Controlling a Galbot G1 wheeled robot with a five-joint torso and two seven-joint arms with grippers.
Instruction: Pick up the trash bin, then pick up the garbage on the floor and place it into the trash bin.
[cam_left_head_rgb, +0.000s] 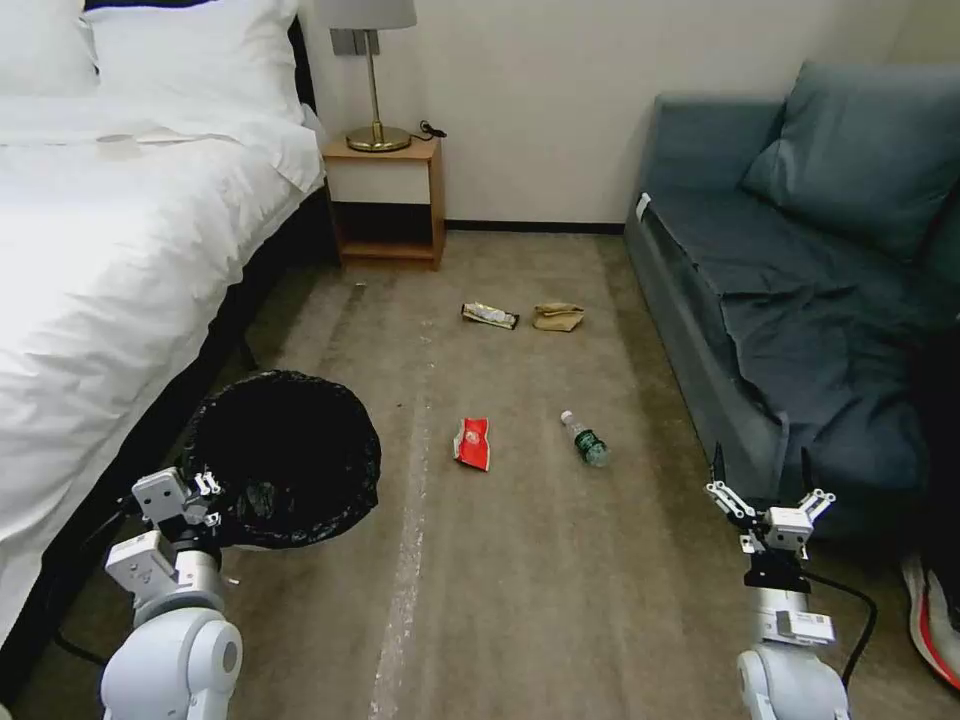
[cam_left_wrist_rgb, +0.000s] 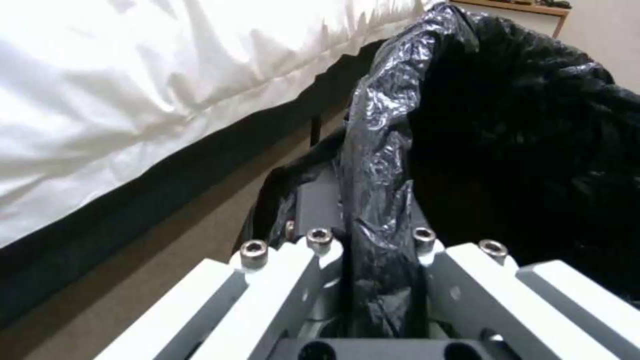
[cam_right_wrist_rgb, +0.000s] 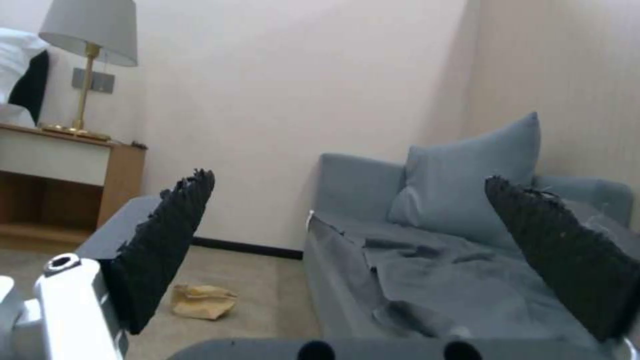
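The trash bin (cam_left_head_rgb: 285, 455), lined with a crinkled black bag, is at the left beside the bed. My left gripper (cam_left_head_rgb: 203, 492) is shut on its near rim. In the left wrist view the bag-covered rim (cam_left_wrist_rgb: 380, 165) runs between the fingers of that gripper (cam_left_wrist_rgb: 370, 225). The garbage lies on the carpet: a red wrapper (cam_left_head_rgb: 473, 442), a clear bottle (cam_left_head_rgb: 585, 439), a brown paper bag (cam_left_head_rgb: 558, 317) and a silvery wrapper (cam_left_head_rgb: 490, 316). My right gripper (cam_left_head_rgb: 765, 470) hangs open near the sofa's front, holding nothing. In the right wrist view, the paper bag (cam_right_wrist_rgb: 200, 301) lies beyond this open gripper (cam_right_wrist_rgb: 347, 180).
A white bed (cam_left_head_rgb: 100, 250) borders the left side, and a blue sofa (cam_left_head_rgb: 800, 300) borders the right. A wooden nightstand (cam_left_head_rgb: 390, 200) with a lamp stands at the back wall. A person's shoe (cam_left_head_rgb: 935, 620) is at the right edge. Open carpet lies between.
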